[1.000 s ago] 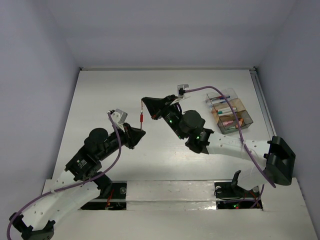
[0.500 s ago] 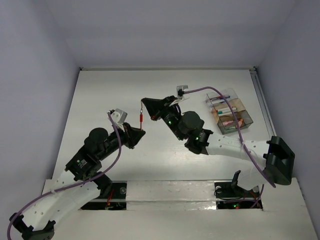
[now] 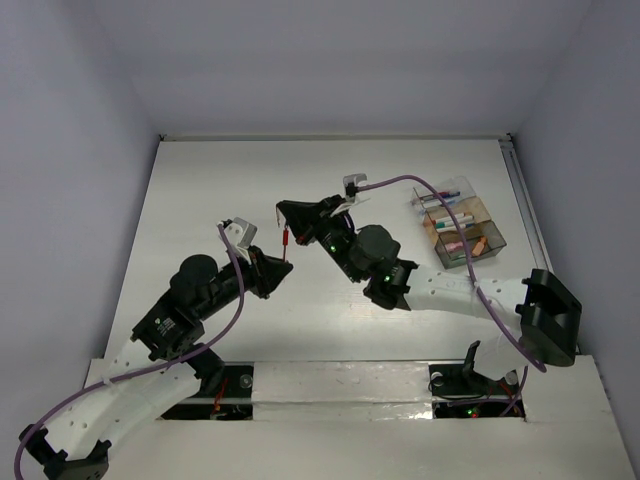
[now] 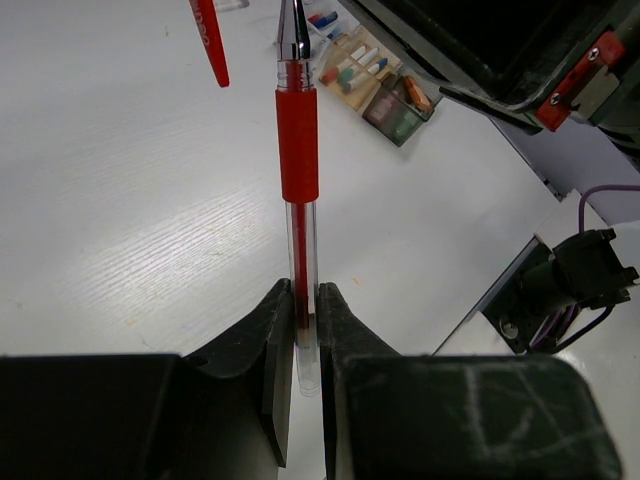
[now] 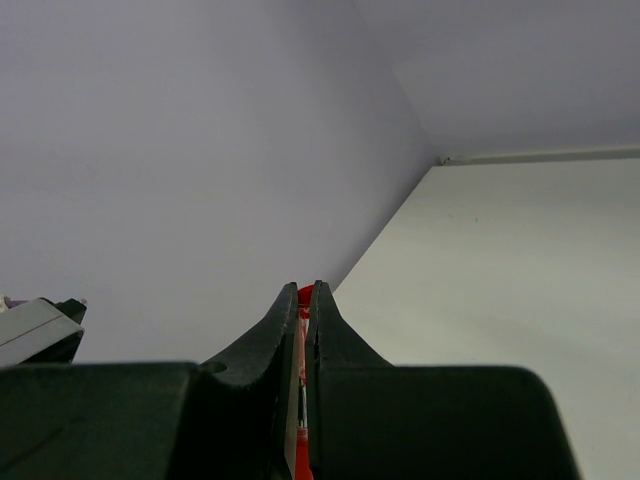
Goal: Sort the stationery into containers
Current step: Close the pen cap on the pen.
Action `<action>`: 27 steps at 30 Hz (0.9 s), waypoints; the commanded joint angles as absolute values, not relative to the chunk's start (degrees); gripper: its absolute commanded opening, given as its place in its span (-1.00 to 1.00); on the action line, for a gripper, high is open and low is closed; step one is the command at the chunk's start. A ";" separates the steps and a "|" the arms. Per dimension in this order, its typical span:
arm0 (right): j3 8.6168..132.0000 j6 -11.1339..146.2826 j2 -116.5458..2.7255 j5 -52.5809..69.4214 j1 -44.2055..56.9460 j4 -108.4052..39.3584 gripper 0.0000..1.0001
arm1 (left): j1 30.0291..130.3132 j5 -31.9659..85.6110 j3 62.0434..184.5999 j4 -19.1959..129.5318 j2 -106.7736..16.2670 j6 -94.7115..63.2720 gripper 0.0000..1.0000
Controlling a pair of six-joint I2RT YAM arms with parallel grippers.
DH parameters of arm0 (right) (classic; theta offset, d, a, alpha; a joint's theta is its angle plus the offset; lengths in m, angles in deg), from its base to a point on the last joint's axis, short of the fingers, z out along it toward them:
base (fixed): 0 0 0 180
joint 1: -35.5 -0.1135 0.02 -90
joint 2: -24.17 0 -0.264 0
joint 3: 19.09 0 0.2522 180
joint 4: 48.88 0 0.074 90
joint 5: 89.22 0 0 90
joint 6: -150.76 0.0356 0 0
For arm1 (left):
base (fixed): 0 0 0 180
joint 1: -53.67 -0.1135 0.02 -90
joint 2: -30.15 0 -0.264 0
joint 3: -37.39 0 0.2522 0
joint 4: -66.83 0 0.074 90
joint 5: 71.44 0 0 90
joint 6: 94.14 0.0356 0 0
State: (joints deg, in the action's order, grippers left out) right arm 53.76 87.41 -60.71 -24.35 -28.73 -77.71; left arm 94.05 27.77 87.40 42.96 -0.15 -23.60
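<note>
My left gripper [image 3: 284, 264] [image 4: 298, 296] is shut on the rear end of a red pen [image 4: 297, 150] with a clear barrel and red grip. The pen stands out from the jaws, its silver tip uncapped and pointing at my right gripper [image 3: 283, 210]; it also shows in the top view [image 3: 287, 240]. My right gripper [image 5: 303, 292] is shut on a red pen cap [image 5: 304, 296], which hangs just left of the pen tip in the left wrist view [image 4: 209, 42]. The clear organiser box [image 3: 462, 228] [image 4: 376, 86] at the far right holds several pens and eraser blocks.
Both arms meet above the middle of the white table [image 3: 220, 180]. Grey walls close the table on three sides. A purple cable [image 3: 400, 180] loops from the right wrist towards the organiser. The right arm's base block [image 3: 548, 320] stands at the near right.
My right gripper with the cap has shifted a little to the left and out of line with the pen tip. The left gripper and pen have barely moved.
</note>
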 commanded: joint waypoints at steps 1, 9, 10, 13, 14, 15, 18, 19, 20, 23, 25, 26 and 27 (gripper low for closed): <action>54.88 85.46 -59.85 -26.90 -29.80 -83.63 -1.00 | 93.75 28.14 88.68 45.24 -0.08 -23.91 -1.00; 54.88 84.05 -58.89 -27.26 -29.81 -85.57 -1.00 | 93.75 27.97 88.68 45.07 0.18 -23.92 -1.00; 54.79 84.14 -58.89 -27.34 -29.81 -85.48 -1.00 | 93.75 27.97 88.68 45.15 0.27 -24.00 -1.00; 53.83 84.49 -58.54 -27.69 -29.81 -85.83 -1.00 | 93.75 27.62 88.68 45.15 0.36 -24.00 -1.00; 53.56 84.49 -58.45 -27.78 -29.81 -86.01 -1.00 | 93.75 27.53 88.68 45.15 0.36 -24.00 -1.00; 53.21 84.58 -58.36 -27.96 -29.81 -86.36 -1.00 | 93.75 27.53 88.68 45.07 0.44 -24.09 -1.00; 52.95 84.40 -57.75 -27.96 -29.81 -86.18 -1.00 | 93.75 27.35 88.68 45.15 0.71 -24.27 -1.00; 52.77 84.40 -57.74 -27.96 -29.81 -86.27 -1.00 | 93.75 27.26 88.68 45.24 0.88 -24.44 -1.00; 52.68 84.40 -57.57 -28.05 -29.81 -86.36 -1.00 | 93.23 27.09 88.68 45.24 0.89 -24.53 -1.00; 52.16 84.40 -57.22 -28.05 -29.81 -86.54 -1.00 | 93.22 26.91 88.59 45.33 1.32 -24.79 -1.00; 52.15 84.49 -57.22 -28.05 -29.81 -86.27 -1.00 | 93.22 26.82 88.59 45.42 1.50 -24.88 -1.00; 51.98 84.58 -57.22 -27.96 -29.81 -86.27 -1.00 | 93.22 27.00 88.59 45.42 1.59 -24.88 -1.00; 51.98 84.75 -57.30 -27.96 -29.81 -86.01 -1.00 | 93.22 27.09 88.51 45.59 1.59 -24.97 -1.00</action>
State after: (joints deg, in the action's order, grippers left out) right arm 52.65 85.60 -59.03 -26.44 -29.21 -82.32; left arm 93.68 27.32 87.40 42.96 0.90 -24.32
